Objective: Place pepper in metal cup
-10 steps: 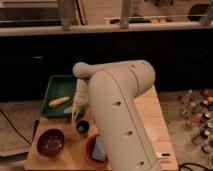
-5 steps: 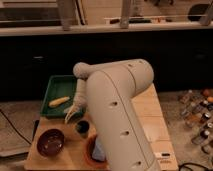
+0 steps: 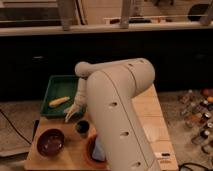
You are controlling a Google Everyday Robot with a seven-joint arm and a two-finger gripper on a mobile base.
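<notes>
Since no pepper is showing, the pale two-finger tool [image 3: 73, 114] is hanging spread, seemingly grasp-ready, beside the small dark metal cup [image 3: 82, 127] near the surface's [image 3: 150, 107] left edge.

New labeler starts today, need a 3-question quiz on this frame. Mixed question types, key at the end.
1. True or false: the end effector is clamped on the yellow vegetable.
2. Which thing stands to the image left of the metal cup, near the table's front edge? A) a blue plate B) the maroon bowl C) a glass bottle
3. In a few words: where does the yellow vegetable lie?

Key
1. False. The end effector hangs open near the front edge of the green tray, up and to the image left of the metal cup, and the vegetable lies apart from it.
2. B
3. In the green tray.
</notes>
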